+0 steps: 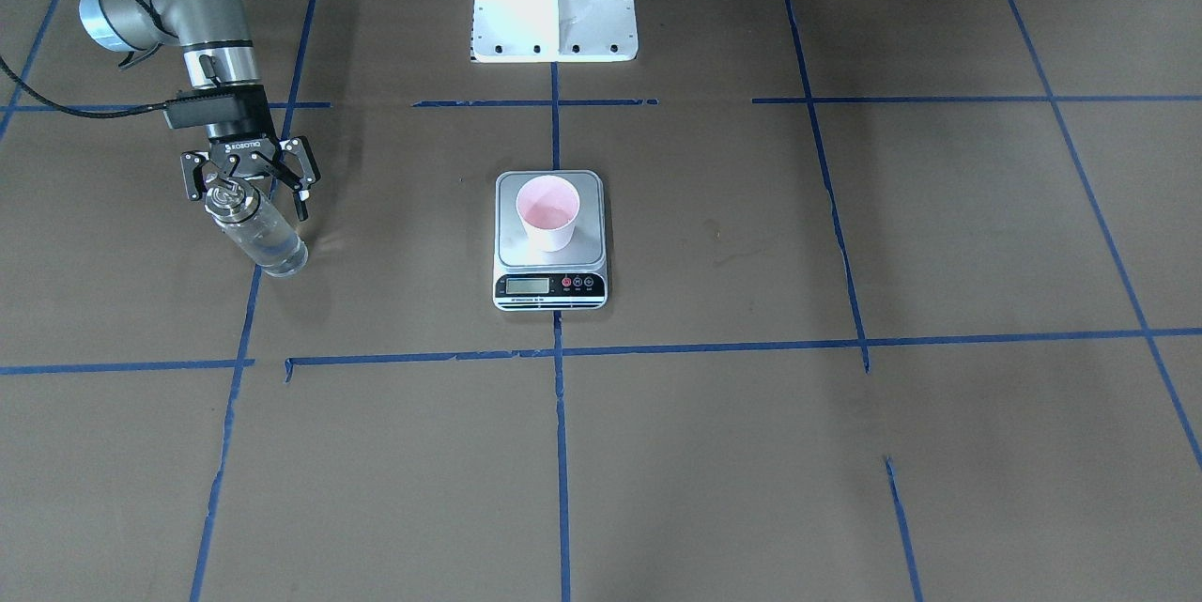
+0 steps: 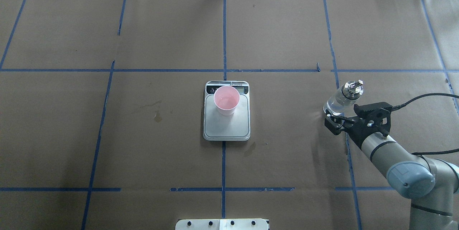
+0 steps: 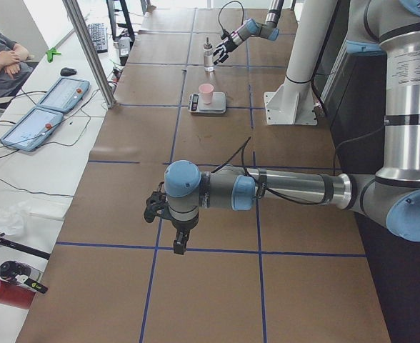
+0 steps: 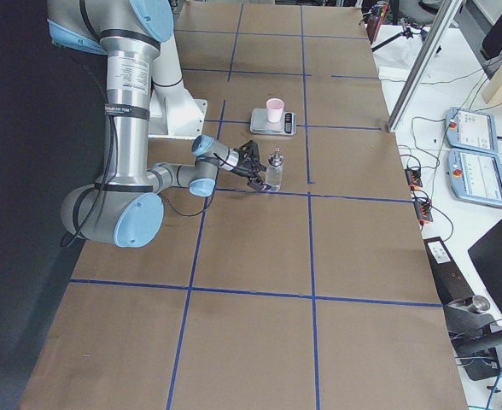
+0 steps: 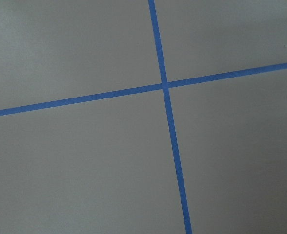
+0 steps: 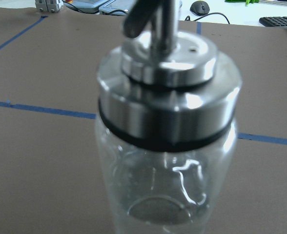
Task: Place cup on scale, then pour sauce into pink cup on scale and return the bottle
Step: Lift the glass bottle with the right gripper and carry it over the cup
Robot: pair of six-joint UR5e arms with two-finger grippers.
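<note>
Right gripper (image 1: 249, 190) with its jaws spread wide, level with the clear body of the bottle (image 1: 264, 237). The bottle stands upright on the brown table paper (image 1: 714, 452), close in front of the fingers, which do not clamp it; contact cannot be judged. The pink cup (image 1: 547, 213) sits upright on the scale (image 1: 550, 286) at the table's centre, well apart from the bottle. Left gripper (image 3: 155, 208) hangs well above the paper at the near end; its jaw state cannot be told.

Cup (image 1: 548, 212) pink; scale (image 1: 589, 250) silver w/ blk strip (image 1: 552, 294); blue tape grid (image 1: 561, 414).
</note>
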